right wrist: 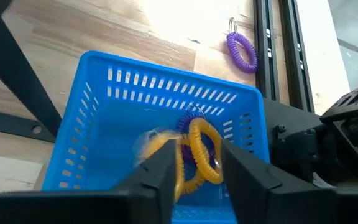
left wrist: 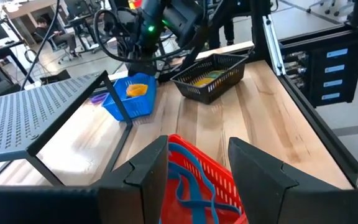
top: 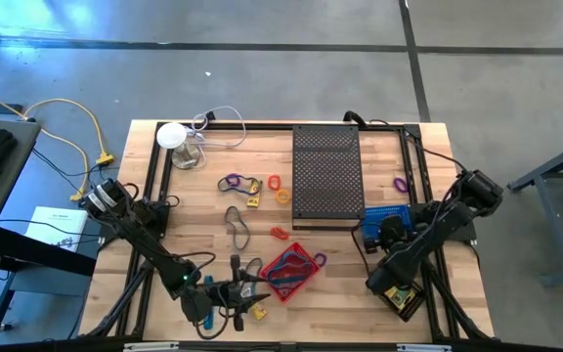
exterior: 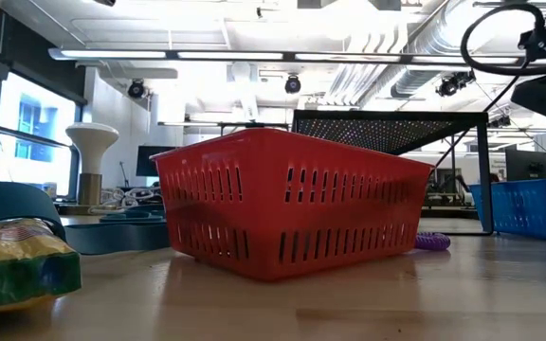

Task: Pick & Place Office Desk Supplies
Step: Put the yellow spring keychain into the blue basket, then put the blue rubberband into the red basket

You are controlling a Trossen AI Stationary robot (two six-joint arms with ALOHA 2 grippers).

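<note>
My right gripper (right wrist: 196, 149) hangs open over the blue basket (right wrist: 104, 118), at the table's right side (top: 384, 217). Orange coil rings (right wrist: 199, 155) and a purple one lie in the basket just below its fingertips; one orange ring shows blurred. My left gripper (left wrist: 197, 146) stands open and level at the near-left corner of the red basket (left wrist: 194, 180), which holds blue and red bands (top: 291, 272). Loose purple (top: 231, 183), red (top: 274, 182), orange (top: 283, 196) and grey (top: 238, 227) loops lie on the table's middle. A yellow packet (exterior: 8, 265) lies by the near edge.
A black perforated tray (top: 325, 174) stands on legs at the back middle. A white round object with a cable (top: 172, 135) is at the back left. A black basket (left wrist: 210, 74) with yellow items sits at the near right. One purple coil (right wrist: 242, 50) lies beyond the blue basket.
</note>
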